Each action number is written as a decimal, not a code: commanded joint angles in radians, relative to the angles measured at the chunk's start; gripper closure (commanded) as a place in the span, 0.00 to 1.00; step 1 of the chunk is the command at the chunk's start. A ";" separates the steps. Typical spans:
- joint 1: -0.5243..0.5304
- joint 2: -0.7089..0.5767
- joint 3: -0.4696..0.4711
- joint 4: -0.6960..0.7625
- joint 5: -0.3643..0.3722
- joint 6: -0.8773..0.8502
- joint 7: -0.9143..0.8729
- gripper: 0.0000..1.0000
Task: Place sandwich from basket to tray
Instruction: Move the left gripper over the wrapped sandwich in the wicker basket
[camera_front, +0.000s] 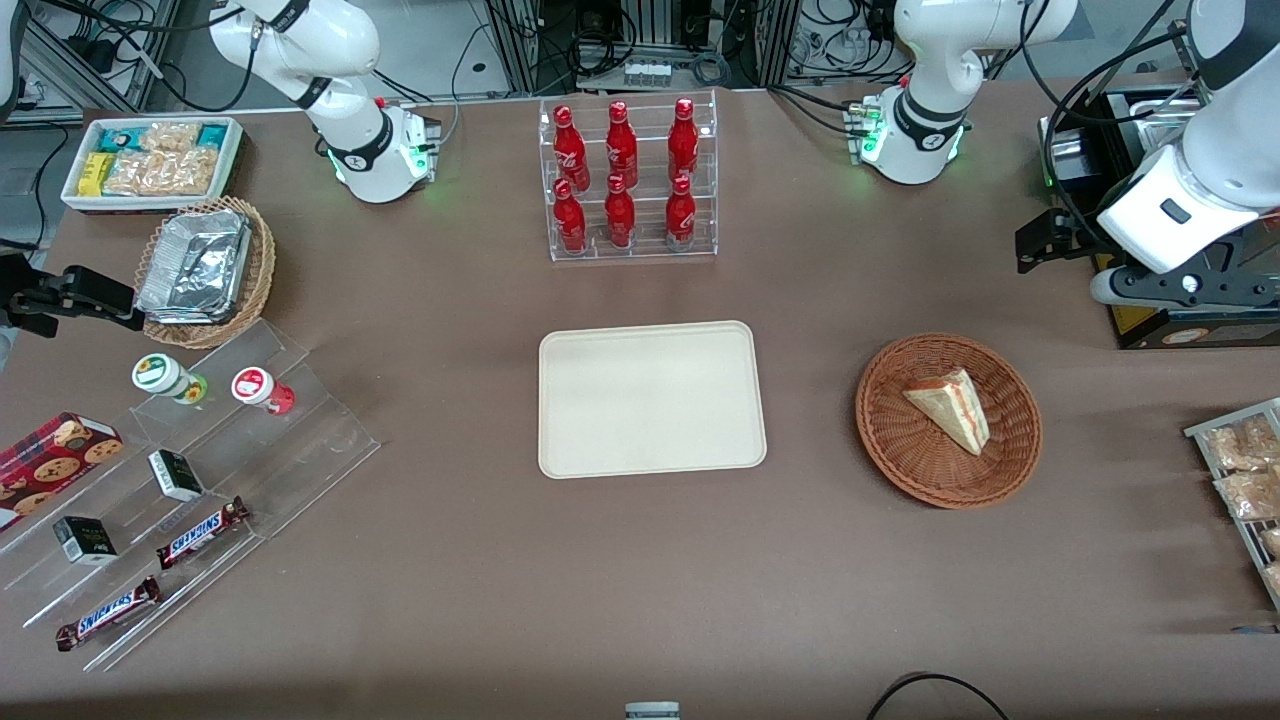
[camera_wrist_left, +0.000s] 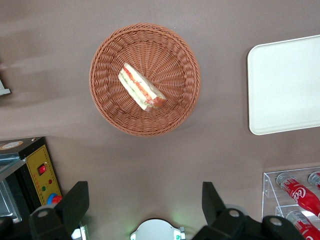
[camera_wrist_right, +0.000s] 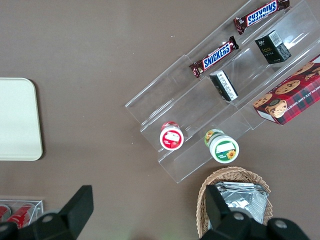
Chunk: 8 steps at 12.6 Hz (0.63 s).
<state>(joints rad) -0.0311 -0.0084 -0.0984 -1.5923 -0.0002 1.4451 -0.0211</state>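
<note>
The sandwich (camera_front: 950, 405) (camera_wrist_left: 141, 87), a pale wedge with red and green filling along its cut edge, lies in the round reddish-brown wicker basket (camera_front: 900, 455) (camera_wrist_left: 107, 100). The cream rectangular tray (camera_front: 650, 400) (camera_wrist_left: 285, 85) lies flat with nothing on it, beside the basket toward the parked arm's end. My left gripper (camera_front: 1038, 245) (camera_wrist_left: 142, 202) hangs high over the table, farther from the front camera than the basket and well apart from it. Its fingers (camera_wrist_left: 75, 200) are spread wide and open, with only bare table between them.
A clear rack of red bottles (camera_front: 628, 180) (camera_wrist_left: 300, 192) stands farther from the front camera than the tray. A black box with a yellow panel (camera_front: 1180, 325) (camera_wrist_left: 42, 172) sits under the gripper's arm. A wire rack of snack bags (camera_front: 1245, 480) lies at the working arm's end.
</note>
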 joint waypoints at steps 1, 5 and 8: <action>0.005 0.016 -0.001 0.022 0.008 0.012 0.009 0.00; 0.005 0.062 -0.001 0.011 0.012 0.041 0.009 0.00; 0.005 0.096 -0.001 -0.024 0.016 0.092 0.003 0.00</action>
<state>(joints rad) -0.0300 0.0717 -0.0977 -1.5993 0.0017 1.5076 -0.0211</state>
